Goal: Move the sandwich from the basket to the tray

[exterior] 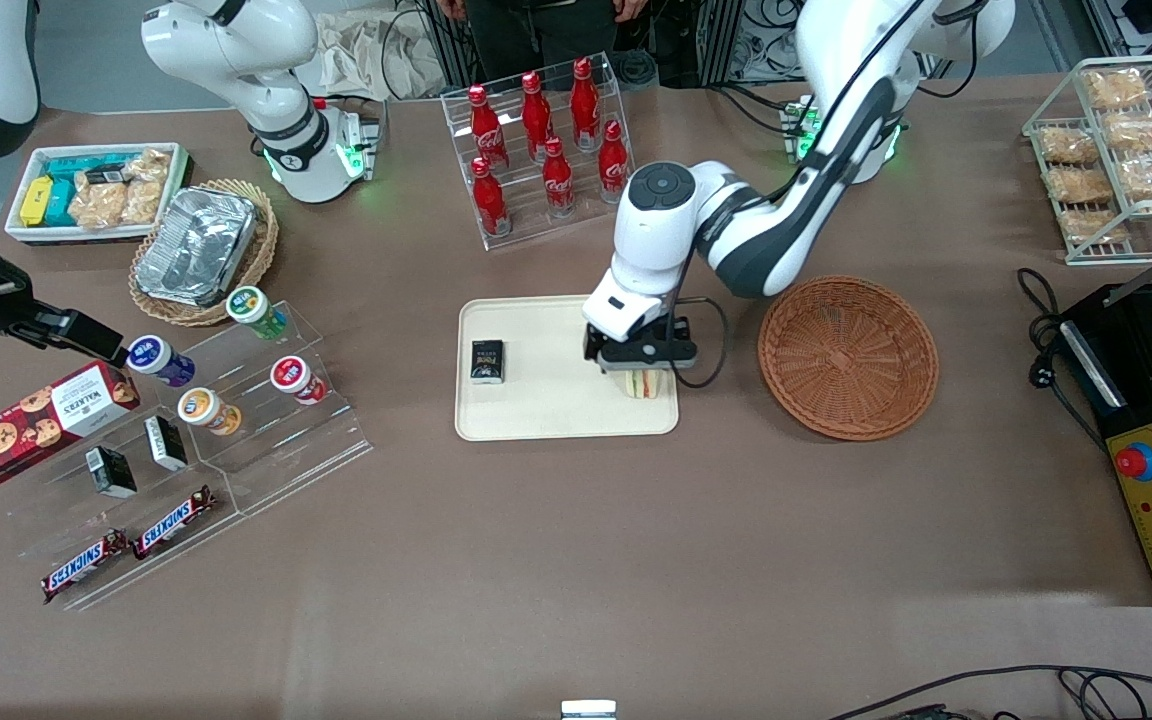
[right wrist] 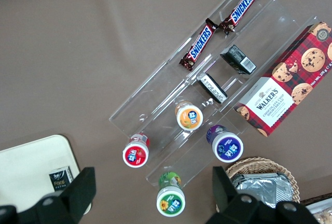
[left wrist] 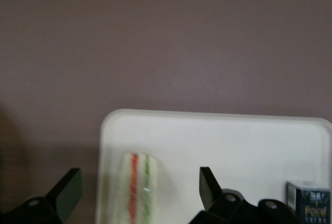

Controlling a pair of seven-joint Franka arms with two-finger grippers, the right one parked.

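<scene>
The tool (exterior: 642, 368) sits high at frame centre, fingers (left wrist: 211, 186) spread apart and clear of the triangular white-bread sandwich (exterior: 644, 384). That wedge stands on the cream rectangular plastic tray (exterior: 556, 415), directly beneath.

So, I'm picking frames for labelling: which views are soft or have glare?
Left wrist view: soft throughout, the sandwich on the tray smeared beneath the open gripper jaws. Front view: sharp, with green LED glow at the arm bases. Right wrist view: crisp, with glare on the acrylic rack.
</scene>
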